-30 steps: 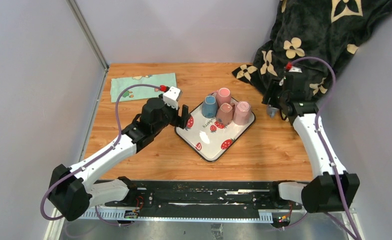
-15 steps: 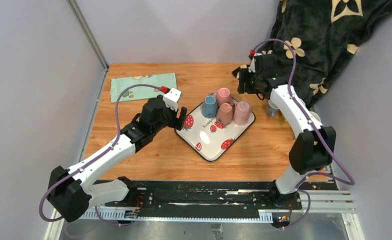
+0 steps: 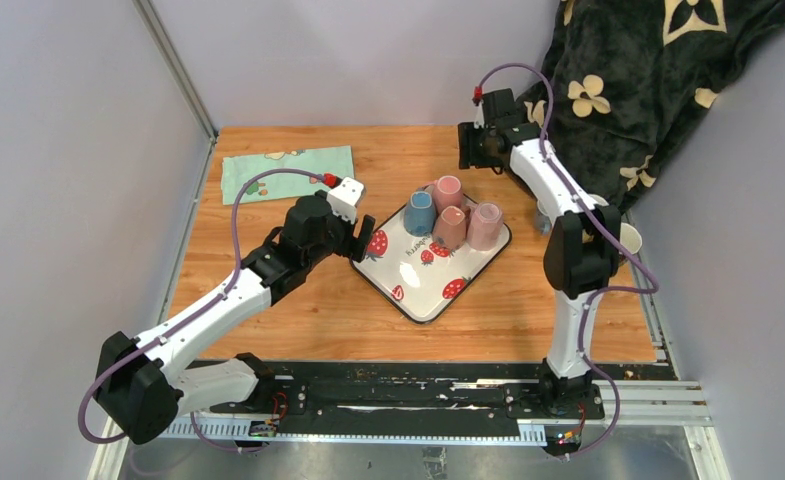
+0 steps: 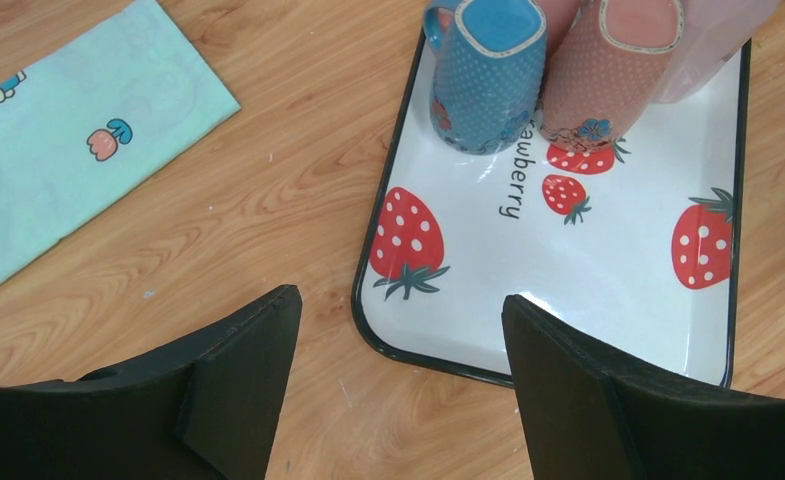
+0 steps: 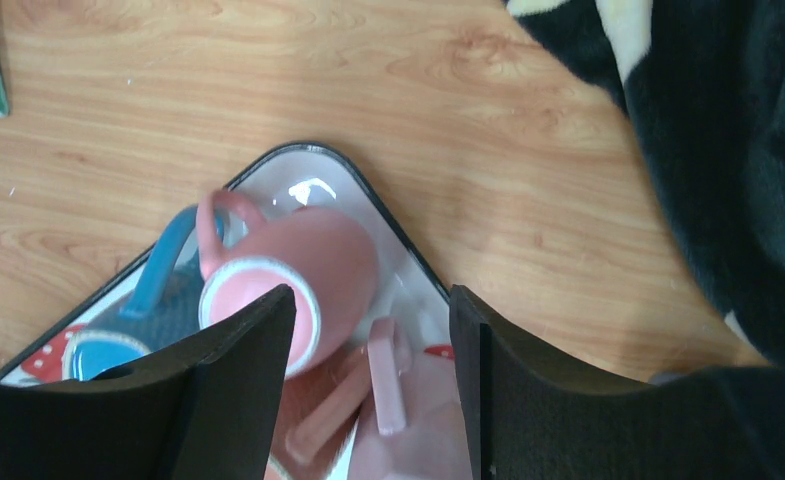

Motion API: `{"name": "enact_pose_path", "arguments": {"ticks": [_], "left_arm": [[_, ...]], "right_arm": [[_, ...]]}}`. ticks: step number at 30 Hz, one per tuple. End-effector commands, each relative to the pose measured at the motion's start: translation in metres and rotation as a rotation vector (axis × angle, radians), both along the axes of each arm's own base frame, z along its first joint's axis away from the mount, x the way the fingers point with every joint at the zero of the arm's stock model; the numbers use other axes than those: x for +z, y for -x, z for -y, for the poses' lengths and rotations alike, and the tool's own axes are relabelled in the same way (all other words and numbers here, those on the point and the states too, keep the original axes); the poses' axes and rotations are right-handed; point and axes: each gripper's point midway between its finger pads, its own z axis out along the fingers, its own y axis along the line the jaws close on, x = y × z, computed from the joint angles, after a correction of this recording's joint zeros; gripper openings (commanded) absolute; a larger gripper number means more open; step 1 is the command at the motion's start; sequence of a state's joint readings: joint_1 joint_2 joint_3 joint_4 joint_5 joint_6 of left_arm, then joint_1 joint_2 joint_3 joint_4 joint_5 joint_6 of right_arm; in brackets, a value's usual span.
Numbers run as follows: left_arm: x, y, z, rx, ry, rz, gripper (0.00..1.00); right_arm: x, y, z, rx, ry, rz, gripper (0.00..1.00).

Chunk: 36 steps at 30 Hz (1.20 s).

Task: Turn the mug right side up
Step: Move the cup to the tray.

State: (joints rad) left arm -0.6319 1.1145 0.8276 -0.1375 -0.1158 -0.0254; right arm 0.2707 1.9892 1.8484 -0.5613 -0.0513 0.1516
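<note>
Standing inverted on tray [image 3: 415,283], pink mug [image 3: 448,187]: base up, axis vertical.

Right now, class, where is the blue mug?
In the top view the blue mug stands at the far left corner of the strawberry tray, mid-table, right beside the pink mugs on its right.

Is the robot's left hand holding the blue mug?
No, the left hand is open and empty near the corner of the tray, and the blue mug sits farther along the tray, away from its fingers.
</note>
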Motion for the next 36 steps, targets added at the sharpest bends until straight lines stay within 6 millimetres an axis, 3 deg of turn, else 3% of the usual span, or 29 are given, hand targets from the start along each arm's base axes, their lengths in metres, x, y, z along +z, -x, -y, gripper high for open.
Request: {"name": "enact_pose_path", "arguments": {"ticks": [1,6,14,29,36], "left_arm": [[0.012,0.0,0.003,-0.018,0.01,0.031,0.81],[0.011,0.0,0.004,-0.021,0.007,0.028,0.81],[0.009,0.0,0.004,-0.021,0.004,0.023,0.81],[0.006,0.001,0.008,-0.041,0.005,0.007,0.81],[0.004,0.001,0.01,-0.047,0.004,0.001,0.81]], "right_arm": [[-0.006,-0.018,-0.007,0.019,0.046,-0.001,0.63],[-0.023,-0.037,-0.01,0.046,0.082,-0.032,0.62],[-0.055,-0.041,-0.024,0.13,0.072,-0.091,0.62],[-0.075,-0.015,-0.061,0.415,0.09,-0.126,0.62],[-0.078,0.001,-0.063,0.441,0.084,-0.159,0.62]]}}
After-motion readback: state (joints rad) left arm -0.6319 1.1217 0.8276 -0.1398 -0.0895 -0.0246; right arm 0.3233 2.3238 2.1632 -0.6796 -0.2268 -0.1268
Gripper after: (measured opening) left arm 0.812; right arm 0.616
